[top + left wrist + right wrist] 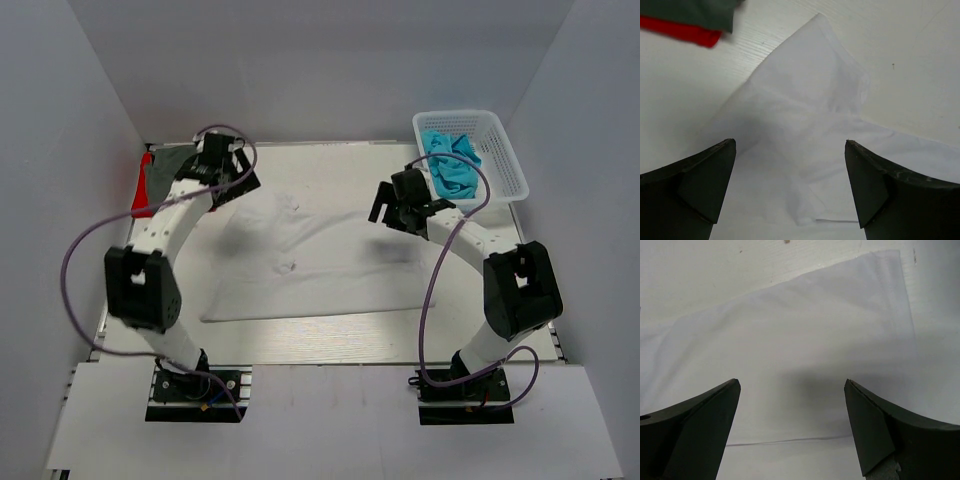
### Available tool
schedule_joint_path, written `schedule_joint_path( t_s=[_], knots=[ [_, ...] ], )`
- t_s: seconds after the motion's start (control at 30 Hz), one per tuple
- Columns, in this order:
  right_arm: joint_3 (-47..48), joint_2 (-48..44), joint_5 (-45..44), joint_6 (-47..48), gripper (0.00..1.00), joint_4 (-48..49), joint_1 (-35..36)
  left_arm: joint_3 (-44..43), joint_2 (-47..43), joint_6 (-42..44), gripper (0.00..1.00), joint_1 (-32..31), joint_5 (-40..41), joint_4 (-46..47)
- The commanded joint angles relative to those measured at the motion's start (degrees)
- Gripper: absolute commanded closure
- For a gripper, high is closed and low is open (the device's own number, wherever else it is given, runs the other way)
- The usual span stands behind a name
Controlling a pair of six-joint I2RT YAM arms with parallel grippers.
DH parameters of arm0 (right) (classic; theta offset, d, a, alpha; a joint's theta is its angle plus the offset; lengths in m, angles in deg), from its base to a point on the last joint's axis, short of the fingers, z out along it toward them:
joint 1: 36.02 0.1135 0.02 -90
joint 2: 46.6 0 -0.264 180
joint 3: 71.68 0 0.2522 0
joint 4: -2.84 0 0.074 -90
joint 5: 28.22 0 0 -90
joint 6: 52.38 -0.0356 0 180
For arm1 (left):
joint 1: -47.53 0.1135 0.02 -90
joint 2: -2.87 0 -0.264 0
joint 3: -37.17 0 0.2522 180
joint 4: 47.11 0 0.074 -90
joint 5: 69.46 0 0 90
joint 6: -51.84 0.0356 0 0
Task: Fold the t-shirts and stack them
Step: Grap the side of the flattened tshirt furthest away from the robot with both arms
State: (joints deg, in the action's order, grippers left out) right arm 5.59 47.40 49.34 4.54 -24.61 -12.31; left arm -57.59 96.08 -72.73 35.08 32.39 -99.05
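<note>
A white t-shirt (320, 280) lies spread across the middle of the desk (330, 160), with a few light wrinkles. In the left wrist view one sleeve points toward the top of the frame.

The left pincer (225, 170) is at the upper left of the overhead frame, over that sleeve corner. Its jaws are spread wide and nothing is between them; the wrist view shows only white cloth in the gap (790, 143). The right pincer (395, 205) is right of centre, over the shirt's far right part. It is likewise released and gripping nothing (791, 382).

Just left of the left pincer, at the upper left corner of the desk, a dark grey t-shirt (170, 170) lies on top of a red t-shirt (145, 190), whose edge shows beneath it. They are close to the white sleeve but apart from it, with bare desk between.

At the upper right stands a white plastic mesh basket (510, 150) holding crumpled turquoise t-shirts (455, 165). The right arm's wrist crosses in front of the basket's near left corner. A purple cable (75, 260) loops beside the left arm.
</note>
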Motion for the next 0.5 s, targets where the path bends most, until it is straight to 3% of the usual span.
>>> schedule_joint_path(
  t_s=[0.0, 0.17, 0.3, 0.47],
  knots=[
    [3.03, -2.06, -3.80, 3.19, 0.10, -0.98, -0.76, -10.98, 8.19, 10.19, 0.00, 0.23, -0.42, 0.47],
    [5.84, -0.74, -5.04, 5.57, 0.10, -4.41, -1.29, -30.68, 29.86, 13.39, 0.02, -0.91, 1.76, -8.48],
    [6.28, -0.74, -6.36, 6.45, 0.10, -5.47, -1.99, -46.76, 41.84, 12.68, 0.05, -0.91, 4.13, -13.32],
    [6.46, 0.31, -3.90, 7.59, 0.10, -9.06, -2.35, -46.73, 44.69, 11.63, 0.05, -0.91, 4.14, -8.25]
  ],
)
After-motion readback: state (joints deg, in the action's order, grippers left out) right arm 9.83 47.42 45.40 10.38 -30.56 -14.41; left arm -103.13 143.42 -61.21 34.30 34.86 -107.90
